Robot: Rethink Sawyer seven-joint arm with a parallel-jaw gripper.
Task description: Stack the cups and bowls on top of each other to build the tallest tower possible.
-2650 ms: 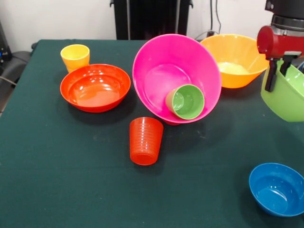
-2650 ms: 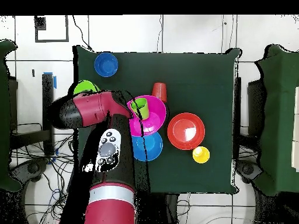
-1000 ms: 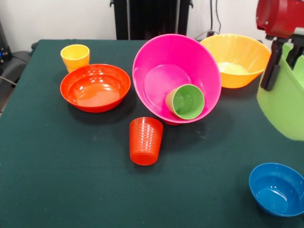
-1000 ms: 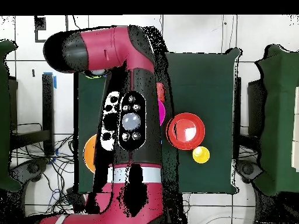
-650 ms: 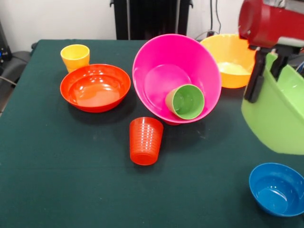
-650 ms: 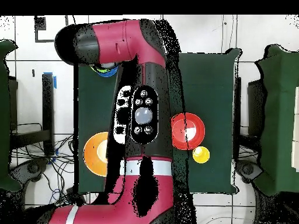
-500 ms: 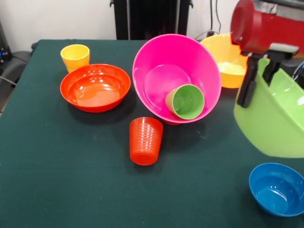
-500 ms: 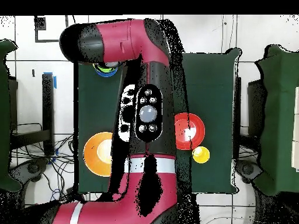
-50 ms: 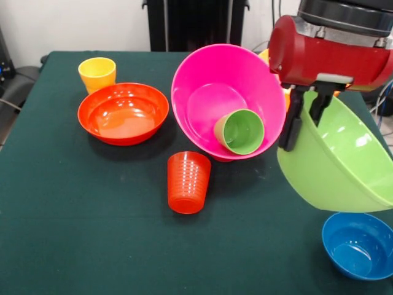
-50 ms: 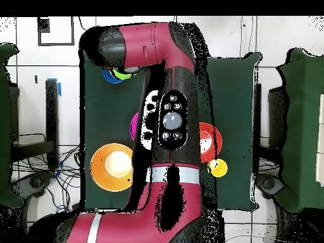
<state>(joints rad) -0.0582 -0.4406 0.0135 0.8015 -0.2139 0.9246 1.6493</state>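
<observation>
In the front view my gripper (image 9: 305,117) is shut on the rim of the lime green bowl (image 9: 344,166), one finger outside the wall and one inside. That bowl hangs tilted in the air at the right, just above the small blue bowl (image 9: 358,244). The large pink bowl (image 9: 215,86) leans toward the camera at the centre, and a light green cup (image 9: 241,131) lies on its side inside it. On its side in front of it is the ribbed orange-red cup (image 9: 188,182). The shallow red-orange bowl (image 9: 123,112) and the yellow cup (image 9: 97,74) stand at the left.
The yellow-orange bowl (image 9: 265,55) is mostly hidden behind the arm in the front view and shows whole from overhead (image 10: 112,167). The red arm (image 10: 168,120) covers the table's middle in the overhead view. The dark green table (image 9: 73,233) fills the front view.
My gripper has carried the lime green bowl leftward and closer in the front view, from the right edge to above the blue bowl. The arm now hides most of the yellow-orange bowl.
</observation>
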